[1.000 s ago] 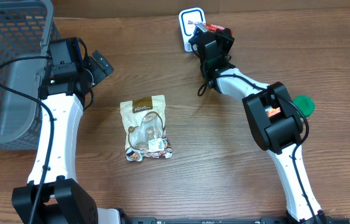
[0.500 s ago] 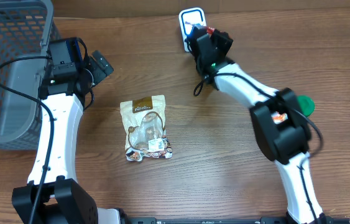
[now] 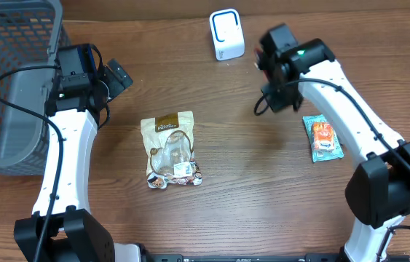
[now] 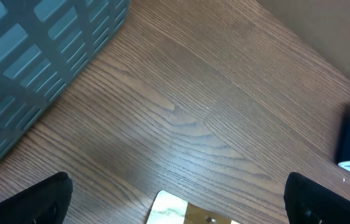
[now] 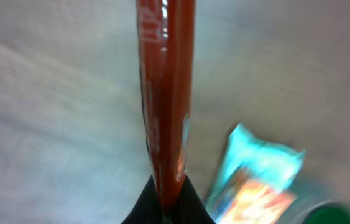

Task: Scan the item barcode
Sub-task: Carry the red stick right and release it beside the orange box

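nearest the robot's side of the wooden table (image 3: 248,189), one beige pouch (image 3: 170,149) lies flat, long axis running near to far, brown label at the far end. off to the right and well apart, one teal snack packet (image 3: 323,138) lies flat too, also lengthwise near to far.

moving up the table: the left gripper (image 3: 114,77) hovers beyond the pouch with jaws spread wide, nothing between them. from the left wrist, just the pouch's top edge shows between the two dark fingertips (image 4: 38,199).

now the one that matters. the right gripper (image 5: 165,204) is pinching one red packet (image 5: 165,93) at its lower end. in the right wrist view it shows edge-on, thin, long axis running straight out from the jaws and off the top of the picture. it is held up off the table, with the teal packet low and to its right. from overhead it is nearly all hidden by the gripper, so which way its face turns i cannot tell.

farthest back: one white scanner (image 3: 226,34), just left of the right gripper, and one grey basket (image 3: 8,73) in the far left corner.
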You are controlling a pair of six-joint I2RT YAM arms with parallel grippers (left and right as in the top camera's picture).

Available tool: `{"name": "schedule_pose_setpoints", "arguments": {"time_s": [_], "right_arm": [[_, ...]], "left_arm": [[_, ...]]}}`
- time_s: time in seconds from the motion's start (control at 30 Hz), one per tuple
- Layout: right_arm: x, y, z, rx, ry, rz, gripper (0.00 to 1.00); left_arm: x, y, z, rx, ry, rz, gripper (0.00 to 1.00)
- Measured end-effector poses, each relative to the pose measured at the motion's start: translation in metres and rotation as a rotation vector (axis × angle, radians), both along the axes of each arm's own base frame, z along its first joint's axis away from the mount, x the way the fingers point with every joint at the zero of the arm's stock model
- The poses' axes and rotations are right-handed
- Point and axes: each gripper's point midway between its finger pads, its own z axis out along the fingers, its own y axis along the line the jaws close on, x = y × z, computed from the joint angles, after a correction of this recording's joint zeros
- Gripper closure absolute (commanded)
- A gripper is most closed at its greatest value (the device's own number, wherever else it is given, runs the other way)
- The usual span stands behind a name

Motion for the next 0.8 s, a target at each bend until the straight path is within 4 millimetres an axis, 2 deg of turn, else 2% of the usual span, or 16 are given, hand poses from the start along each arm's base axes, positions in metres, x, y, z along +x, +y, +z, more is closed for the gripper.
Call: {"name": "schedule_pose_setpoints", "arguments": {"time_s": [0.07,0.27,0.37,0.5,0.53,0.6,0.8], "right_arm": [[-0.015,-0.007,-0.02,0.032,0.084,-0.064,0.96],[-0.043,-0.018,-0.067,0.054,0.205,-0.145,0.96],[-0.051,-0.02,-0.081,0.055,0.228,-0.156,0.96],[-0.055,-0.022,-0.091,0.046,0.236,-0.164,0.96],[-0.057,-0.023,-0.093,0.041,0.238,-0.166,0.9],[-0.06,-0.025,-0.096,0.034,0.248,-0.172,0.67],[-0.062,-0.027,-0.099,0.028,0.248,-0.178,0.57]], "left_arm": [[0.0,0.0,0.0,0.0,0.0,0.0,0.0],[0.0,0.0,0.0,0.0,0.0,0.0,0.0],[0.0,0.0,0.0,0.0,0.0,0.0,0.0],[0.0,0.0,0.0,0.0,0.0,0.0,0.0],[0.0,0.0,0.0,0.0,0.0,0.0,0.0],[0.0,0.0,0.0,0.0,0.0,0.0,0.0],[0.0,0.0,0.0,0.0,0.0,0.0,0.0]]}}
